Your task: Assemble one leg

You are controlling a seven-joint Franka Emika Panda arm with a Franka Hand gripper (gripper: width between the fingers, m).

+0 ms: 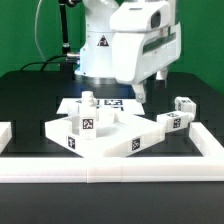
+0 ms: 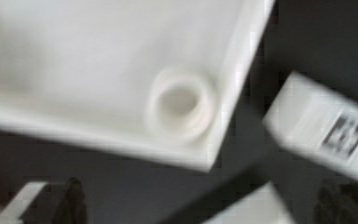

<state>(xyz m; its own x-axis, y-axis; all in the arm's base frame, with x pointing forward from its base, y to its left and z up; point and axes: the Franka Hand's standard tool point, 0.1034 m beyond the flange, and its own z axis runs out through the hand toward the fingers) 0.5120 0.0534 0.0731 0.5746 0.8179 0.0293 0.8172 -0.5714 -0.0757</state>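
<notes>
Past the front rail (image 1: 100,165), the gripper (image 1: 140,96) hangs wide and empty above the panel's (image 1: 105,135) corner socket (image 2: 179,105), with the nearest leg (image 1: 172,122) on the table just beside that corner, toward the exterior view's right.

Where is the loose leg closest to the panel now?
On the exterior view's right, the leg lies beside the panel's right corner, with another leg just behind it.
</notes>
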